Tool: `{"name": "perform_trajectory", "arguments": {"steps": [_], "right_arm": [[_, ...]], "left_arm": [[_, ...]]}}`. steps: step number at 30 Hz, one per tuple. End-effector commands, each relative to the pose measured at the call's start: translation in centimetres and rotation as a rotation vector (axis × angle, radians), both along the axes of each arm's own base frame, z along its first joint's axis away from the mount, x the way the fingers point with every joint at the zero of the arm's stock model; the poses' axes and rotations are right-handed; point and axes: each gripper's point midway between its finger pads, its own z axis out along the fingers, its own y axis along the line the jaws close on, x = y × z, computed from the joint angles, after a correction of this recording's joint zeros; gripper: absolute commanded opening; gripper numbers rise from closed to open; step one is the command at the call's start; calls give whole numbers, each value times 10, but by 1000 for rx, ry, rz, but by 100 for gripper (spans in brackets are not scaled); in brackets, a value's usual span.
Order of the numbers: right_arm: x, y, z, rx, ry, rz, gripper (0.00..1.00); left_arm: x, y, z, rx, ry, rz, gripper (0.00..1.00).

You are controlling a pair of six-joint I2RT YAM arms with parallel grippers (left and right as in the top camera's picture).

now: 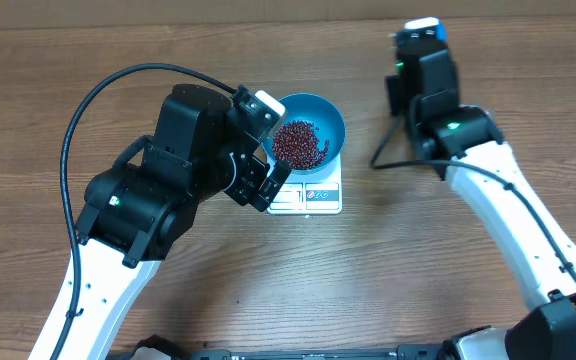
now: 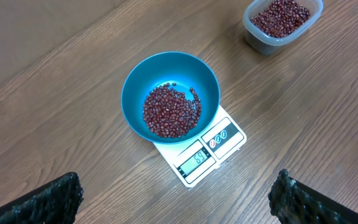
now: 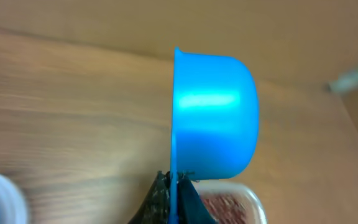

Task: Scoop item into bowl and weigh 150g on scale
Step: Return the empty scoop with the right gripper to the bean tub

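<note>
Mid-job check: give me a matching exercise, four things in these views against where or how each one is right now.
1. bowl
2. scoop
3. tub
4. left gripper

A. clamped by its handle in the shut right gripper
B. open, holding nothing
C. standing on the scale, beans inside
D. on the table, apart from the scale, holding beans

Pairs: 1-C, 2-A, 3-D, 4-B

the bowl is teal blue, the beans in it dark red-brown. the scale is white with a pale green display. the table is brown wood grain. the tub is clear and greyish. my scoop is bright blue, my left fingers black and pebbled
</note>
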Motion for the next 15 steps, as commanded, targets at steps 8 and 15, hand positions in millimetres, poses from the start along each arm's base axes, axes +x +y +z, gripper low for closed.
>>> {"name": "perform_trajectory", "arguments": {"steps": [8, 15], "right_arm": [[-31, -67, -10, 39, 122, -217, 4], [-47, -74, -25, 21, 215, -231, 4]], "left_arm": [[0, -3, 9, -31, -10, -2, 100], [0, -3, 9, -30, -10, -2, 99]]}}
